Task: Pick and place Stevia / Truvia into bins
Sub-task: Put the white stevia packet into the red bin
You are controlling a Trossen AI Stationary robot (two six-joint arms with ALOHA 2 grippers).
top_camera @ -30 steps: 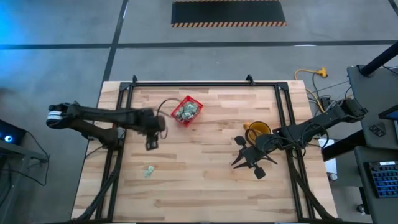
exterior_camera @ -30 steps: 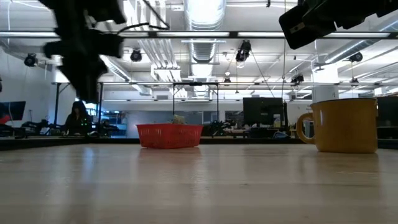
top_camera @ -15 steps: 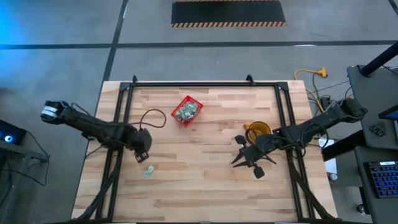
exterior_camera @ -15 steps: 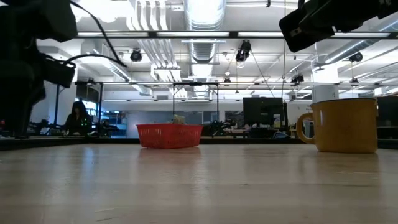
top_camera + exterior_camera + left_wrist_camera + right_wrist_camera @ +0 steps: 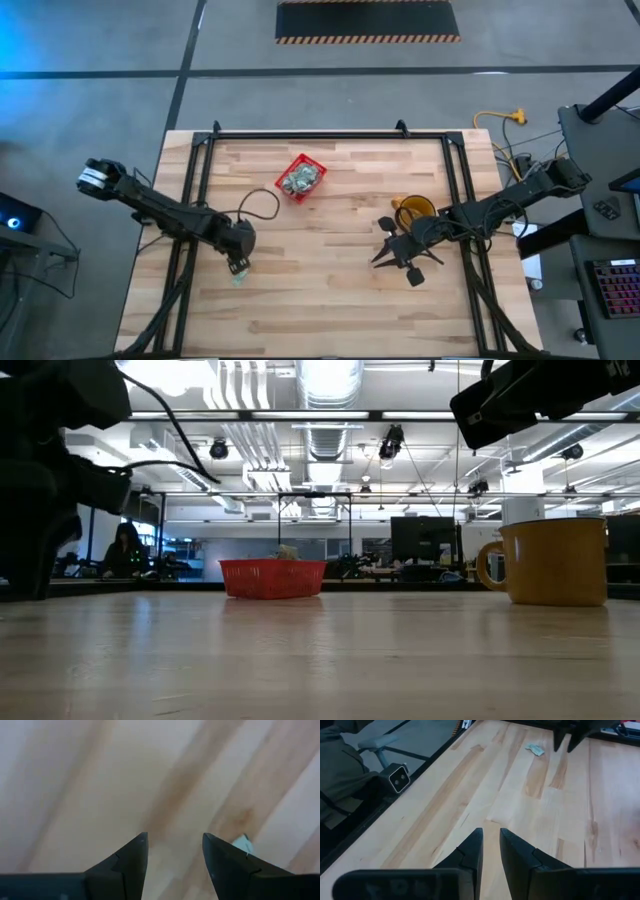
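The left tool [image 5: 238,264] points down over a sachet [image 5: 239,277], fingers apart, holding nothing.

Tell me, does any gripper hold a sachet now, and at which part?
Nothing is held. The left gripper is open just above the table, beside the loose sachet. The right gripper waits empty, its fingers slightly apart.

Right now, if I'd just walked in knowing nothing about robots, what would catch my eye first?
Probably the red basket at the table's far middle, heaped with pale sachets. Next, the left pincer, open, poised right over one stray sachet lying on the bare wood at the near left. On the right, a yellow mug stands beside the waiting right pincer.
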